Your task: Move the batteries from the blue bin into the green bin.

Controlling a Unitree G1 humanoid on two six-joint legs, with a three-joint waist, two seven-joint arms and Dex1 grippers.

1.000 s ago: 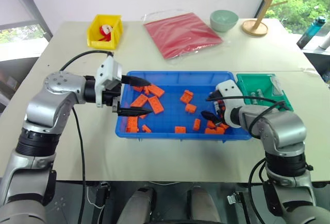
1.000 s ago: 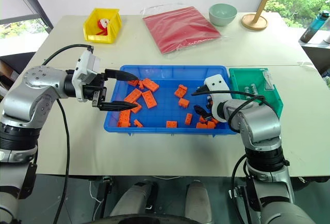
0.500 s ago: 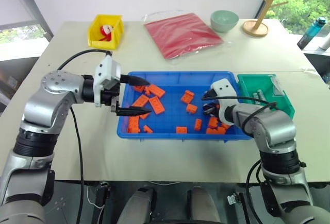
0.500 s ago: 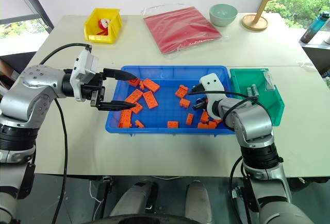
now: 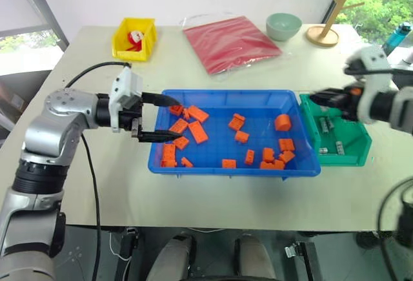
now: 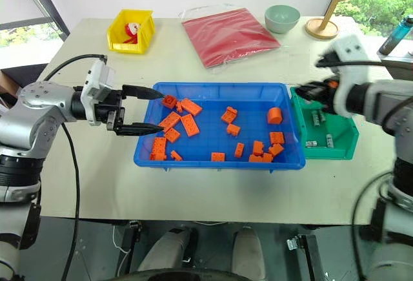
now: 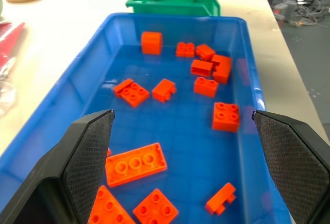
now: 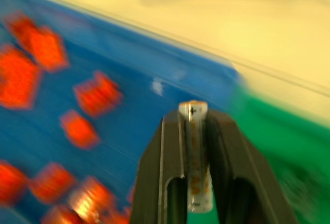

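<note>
The blue bin (image 5: 232,92) lies mid-table with many orange bricks; I make out no batteries among them. To its right is the green bin (image 5: 353,159), where a few batteries (image 6: 316,118) lie on the floor. My right gripper (image 5: 311,99) hovers over the green bin's far-left corner, shut on one silver battery (image 8: 195,152) held upright between its fingers (image 8: 165,152). At the blue bin's left end my left gripper (image 5: 178,119) stands open and empty, its fingers (image 7: 87,152) pointing along the bin toward the green bin (image 7: 172,2).
Orange bricks (image 5: 195,114) are scattered across the blue bin. At the back of the table are a yellow bin (image 5: 133,37), a red bag (image 5: 231,41), a pale green bowl (image 5: 283,26) and a wooden stand (image 5: 326,29).
My right gripper shut on a battery at the blue bin's right end, then rose and swung right over the green bin. The left gripper stayed put.
</note>
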